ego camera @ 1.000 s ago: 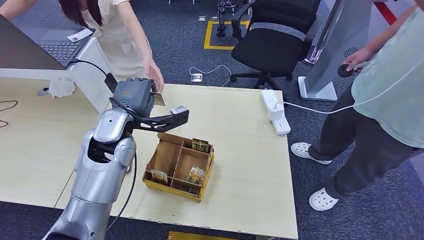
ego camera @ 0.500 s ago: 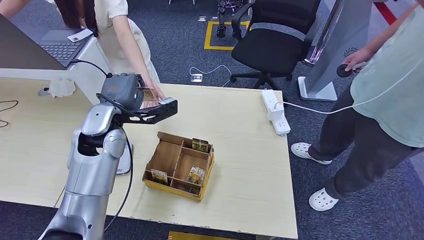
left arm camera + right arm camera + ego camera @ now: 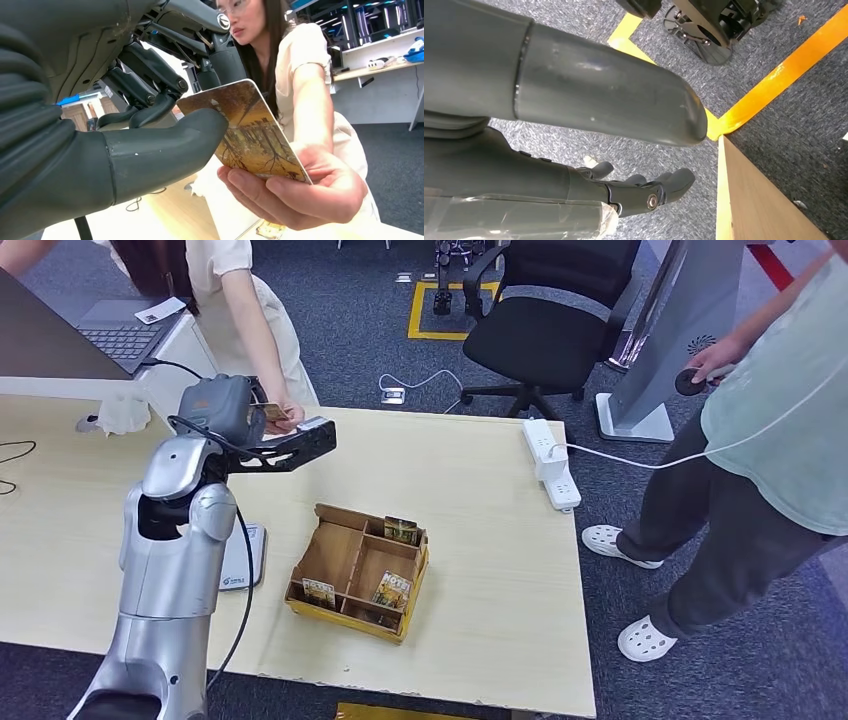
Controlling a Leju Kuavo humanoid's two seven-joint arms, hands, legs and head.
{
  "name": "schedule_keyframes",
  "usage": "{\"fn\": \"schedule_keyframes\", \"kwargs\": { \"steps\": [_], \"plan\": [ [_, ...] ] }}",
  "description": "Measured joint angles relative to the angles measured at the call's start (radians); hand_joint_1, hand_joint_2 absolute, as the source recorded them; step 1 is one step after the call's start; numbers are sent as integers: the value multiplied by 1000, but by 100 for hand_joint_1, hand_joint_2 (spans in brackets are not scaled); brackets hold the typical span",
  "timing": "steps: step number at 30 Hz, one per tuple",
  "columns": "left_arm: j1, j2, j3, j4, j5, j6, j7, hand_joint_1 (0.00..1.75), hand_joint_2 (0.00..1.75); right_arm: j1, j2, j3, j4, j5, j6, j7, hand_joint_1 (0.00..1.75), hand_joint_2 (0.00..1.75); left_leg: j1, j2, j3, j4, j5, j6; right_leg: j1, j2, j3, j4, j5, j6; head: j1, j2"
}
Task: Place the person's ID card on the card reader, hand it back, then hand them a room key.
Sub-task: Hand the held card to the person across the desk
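The left hand (image 3: 150, 145) has its thumb and fingers pinched on one end of a room key card (image 3: 250, 132), while the person's hand (image 3: 295, 192) holds the other end from below, so it looks like a handover, though which direction isn't obvious. The card sits up at the counter's (image 3: 480, 510) far edge, well away from the card reader (image 3: 243, 557) near the robot. The right hand (image 3: 644, 192) hangs by the floor holding nothing, fingers loosely curled. Room keys probably sit in the wooden tray (image 3: 345, 560). The print on the card and reader is too small to read.
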Motion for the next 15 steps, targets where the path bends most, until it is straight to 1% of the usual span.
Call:
{"fn": "schedule_keyframes", "kwargs": {
  "steps": [2, 3, 6, 7, 15],
  "plan": [
    [-5, -1, 1, 1, 4, 0, -2, 173, 175, 0, 0, 0, 1, -4, 0, 3, 0, 0, 0, 0, 0, 0, 0, 0, 0, 0, 0, 0, 0, 0, 0, 0],
    [-6, -2, 2, 1, 5, 0, -3, 145, 175, 0, 0, 0, 2, -5, 0, 3, 0, 0, 0, 0, 0, 0, 0, 0, 0, 0, 0, 0, 0, 0, 0, 0],
    [-9, -3, 2, 1, 7, -1, -4, 15, 175, -1, -1, 0, 3, -8, 1, 4, 0, 0, 0, 0, 0, 0, 0, 0, 0, 0, 0, 0, 0, 0, 0, 0],
    [-9, -4, 3, 1, 7, -1, -4, 0, 175, -1, -1, 0, 3, -8, 1, 4, 0, 0, 0, 0, 0, 0, 0, 0, 0, 0, 0, 0, 0, 0, 0, 0],
    [-9, -5, 6, 1, 10, 4, -5, 0, 175, -1, -1, 0, 4, -9, 2, 5, 0, 0, 0, 0, 0, 0, 0, 0, 0, 0, 0, 0, 0, 0, 0, 0]
  ]
}}
